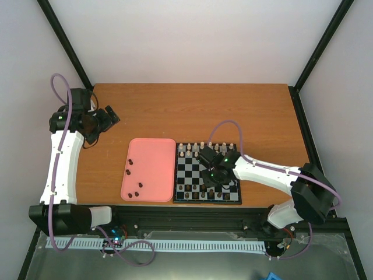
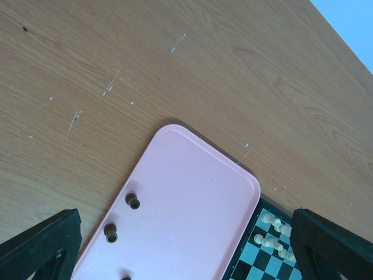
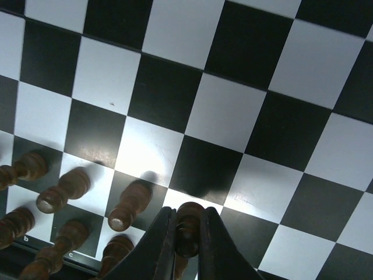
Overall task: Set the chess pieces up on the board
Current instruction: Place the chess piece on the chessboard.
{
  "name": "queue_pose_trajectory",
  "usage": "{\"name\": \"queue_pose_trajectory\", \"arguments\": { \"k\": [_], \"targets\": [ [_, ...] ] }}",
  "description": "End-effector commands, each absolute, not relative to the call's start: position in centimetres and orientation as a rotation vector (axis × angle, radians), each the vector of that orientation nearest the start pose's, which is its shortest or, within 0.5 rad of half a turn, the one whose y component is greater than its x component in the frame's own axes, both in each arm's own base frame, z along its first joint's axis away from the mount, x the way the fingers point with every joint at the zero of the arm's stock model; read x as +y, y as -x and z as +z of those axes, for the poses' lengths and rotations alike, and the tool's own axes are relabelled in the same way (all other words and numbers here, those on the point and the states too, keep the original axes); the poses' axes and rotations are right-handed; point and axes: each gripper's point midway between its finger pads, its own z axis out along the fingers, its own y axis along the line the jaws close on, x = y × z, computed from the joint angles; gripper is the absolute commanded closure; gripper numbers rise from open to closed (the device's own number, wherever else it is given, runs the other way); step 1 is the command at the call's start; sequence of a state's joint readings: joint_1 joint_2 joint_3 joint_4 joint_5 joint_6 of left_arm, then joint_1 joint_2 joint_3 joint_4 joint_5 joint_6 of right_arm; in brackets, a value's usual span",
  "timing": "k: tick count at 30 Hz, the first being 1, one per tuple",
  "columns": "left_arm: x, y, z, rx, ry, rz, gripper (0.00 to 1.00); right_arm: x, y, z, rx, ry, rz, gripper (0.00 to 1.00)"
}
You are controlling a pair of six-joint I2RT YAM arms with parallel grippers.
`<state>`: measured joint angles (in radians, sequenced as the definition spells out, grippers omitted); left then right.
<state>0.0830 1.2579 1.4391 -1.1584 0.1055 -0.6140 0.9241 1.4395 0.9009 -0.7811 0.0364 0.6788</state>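
**Top view.** You see a wood-grain counter (image 1: pixel 192 111) enclosed by plain white walls (image 1: pixel 192 41) and black frame posts (image 1: pixel 67 41). The board (image 1: pixel 187 175) lies at the near middle, just beside a pink tray (image 1: pixel 154 160) on its left. Cream-white pieces (image 1: pixel 211 146) line the board's far edge. Dark chess pieces (image 1: pixel 191 188) stand on its near rows, and five more lie on the tray. Your right gripper (image 1: pixel 211 178) hangs over the board's middle squares. Your left gripper (image 1: pixel 108 119) sits over bare counter, well apart from the tray at the far left.

**Left wrist view.** Your left jaws stand wide, with one dark finger in each lower corner. Between them lies the tray's rounded corner, holding two dark pieces and a third cut off by the frame edge. The counter shows pale scratches. A corner of the board with cream-white pieces appears at lower right.

**Right wrist view.** Your right jaws are pinched narrow on the head of one dark chess piece (image 3: pixel 189 221), held upright over glossy black and white squares. Whether its base touches the board cannot be told. More dark pieces stand at lower left.
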Motion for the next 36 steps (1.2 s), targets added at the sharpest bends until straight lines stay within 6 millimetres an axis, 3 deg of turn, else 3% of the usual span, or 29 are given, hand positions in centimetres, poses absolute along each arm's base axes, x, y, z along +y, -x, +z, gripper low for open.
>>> {"name": "queue_pose_trajectory", "arguments": {
  "k": [1,22,30,36],
  "targets": [
    [1.1,-31.0,27.5,2.397,0.82,-0.323,0.0,22.8,-17.7,6.1,2.906,0.314,0.287,0.97],
    [1.1,-30.6,27.3,2.4,0.817,-0.318,0.0,22.6,-16.5,3.8,2.986,0.335,0.266,0.97],
    [1.1,-30.7,27.1,2.403,0.817,-0.323,0.0,22.4,-16.2,3.8,2.999,0.346,0.252,0.97],
    [1.1,-30.9,27.0,2.407,0.82,-0.324,0.0,22.3,-16.2,4.0,2.994,0.35,0.246,0.9]
  ]
}}
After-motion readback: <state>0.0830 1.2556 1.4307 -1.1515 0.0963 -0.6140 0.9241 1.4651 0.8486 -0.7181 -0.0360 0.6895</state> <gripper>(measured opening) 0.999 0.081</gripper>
